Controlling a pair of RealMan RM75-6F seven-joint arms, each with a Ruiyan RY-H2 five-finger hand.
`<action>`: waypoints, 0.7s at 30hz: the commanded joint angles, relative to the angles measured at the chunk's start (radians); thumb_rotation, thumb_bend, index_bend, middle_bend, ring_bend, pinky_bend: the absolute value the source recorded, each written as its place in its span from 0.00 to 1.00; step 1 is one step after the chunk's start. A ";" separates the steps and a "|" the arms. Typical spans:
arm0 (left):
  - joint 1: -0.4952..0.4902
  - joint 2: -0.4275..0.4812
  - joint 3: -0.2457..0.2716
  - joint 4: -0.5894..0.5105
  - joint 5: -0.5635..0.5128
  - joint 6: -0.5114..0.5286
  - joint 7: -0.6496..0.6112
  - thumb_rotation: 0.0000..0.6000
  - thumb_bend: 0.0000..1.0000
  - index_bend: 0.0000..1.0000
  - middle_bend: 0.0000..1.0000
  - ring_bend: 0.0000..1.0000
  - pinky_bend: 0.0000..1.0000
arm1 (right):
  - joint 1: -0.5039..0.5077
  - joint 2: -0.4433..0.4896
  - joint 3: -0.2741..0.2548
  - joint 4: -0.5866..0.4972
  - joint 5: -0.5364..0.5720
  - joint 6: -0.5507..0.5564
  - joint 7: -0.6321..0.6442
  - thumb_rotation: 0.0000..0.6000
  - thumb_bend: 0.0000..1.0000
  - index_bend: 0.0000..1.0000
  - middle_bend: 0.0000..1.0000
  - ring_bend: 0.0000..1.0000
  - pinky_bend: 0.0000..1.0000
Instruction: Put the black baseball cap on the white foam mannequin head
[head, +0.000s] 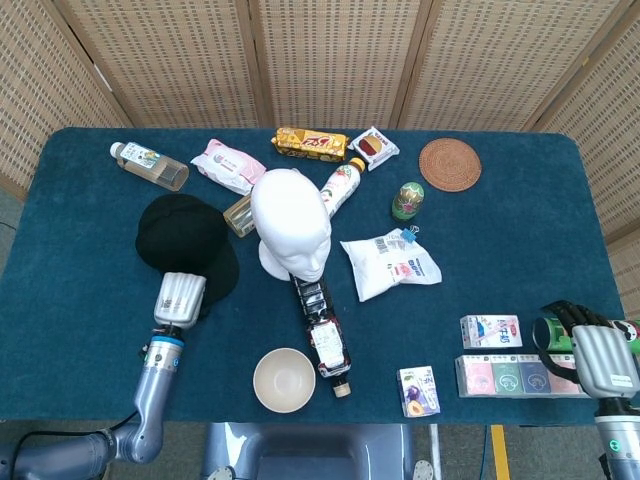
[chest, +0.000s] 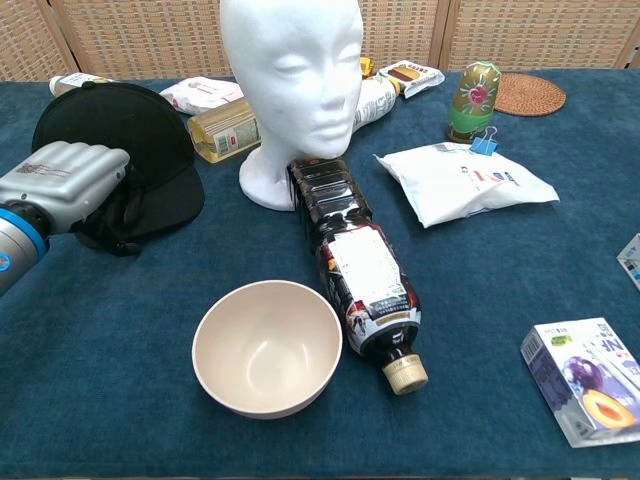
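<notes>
The black baseball cap (head: 183, 237) (chest: 125, 135) lies flat on the blue cloth, left of the white foam mannequin head (head: 291, 222) (chest: 291, 75), which stands upright and bare. My left hand (head: 180, 297) (chest: 68, 184) lies over the near edge of the cap's brim with its fingers curled down onto it. Whether they grip the brim is hidden. My right hand (head: 603, 358) is at the table's near right corner, fingers curled, over a lying green can (head: 629, 332); the chest view does not show it.
A dark bottle (head: 322, 325) (chest: 355, 265) lies in front of the mannequin head, with a cream bowl (head: 284, 380) (chest: 267, 348) beside it. A white pouch (head: 390, 265) lies to the right. Small cartons (head: 505, 375) sit near my right hand. Snacks and bottles line the far edge.
</notes>
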 joint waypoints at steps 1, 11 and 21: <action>-0.009 -0.026 -0.005 0.044 0.002 0.007 0.002 1.00 0.13 0.65 0.66 0.55 0.69 | -0.003 0.001 0.001 0.003 0.003 0.002 0.005 1.00 0.27 0.29 0.28 0.28 0.32; -0.019 -0.086 -0.016 0.171 0.063 0.056 -0.102 1.00 0.13 0.61 0.54 0.41 0.67 | -0.009 0.007 0.008 0.006 0.002 0.015 0.017 1.00 0.27 0.29 0.28 0.28 0.32; -0.034 -0.058 -0.060 0.184 0.087 0.085 -0.131 1.00 0.13 0.44 0.40 0.25 0.48 | -0.017 0.013 0.015 0.003 -0.011 0.043 0.026 1.00 0.26 0.29 0.28 0.28 0.32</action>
